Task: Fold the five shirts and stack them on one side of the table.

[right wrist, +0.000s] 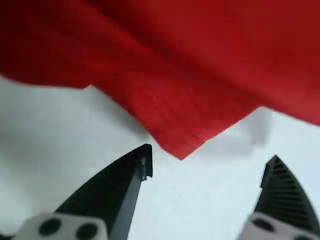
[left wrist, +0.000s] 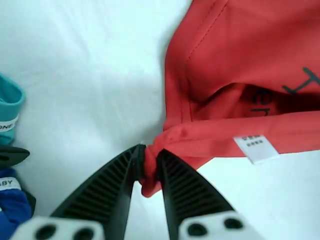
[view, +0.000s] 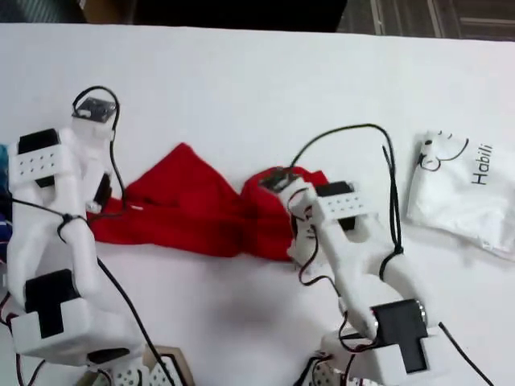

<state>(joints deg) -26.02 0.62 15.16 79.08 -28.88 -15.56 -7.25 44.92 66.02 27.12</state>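
Dark lettering on white shirt (view: 463, 193), partial dark letters on red shirt (left wrist: 240, 60), unreadable print on tag (left wrist: 255, 147), cropped labels on teal cloth (left wrist: 7, 107), blue cloth (left wrist: 12, 205).

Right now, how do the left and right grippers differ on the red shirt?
The left gripper is shut, pinching a bunched edge of the red shirt; the right gripper is open and holds nothing. The left touches the cloth; the right stands clear of a shirt corner. Both point at that shirt.

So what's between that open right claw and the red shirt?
Bare table, nothing else; the right wrist view shows the open right gripper just short of the red shirt at its hem corner.
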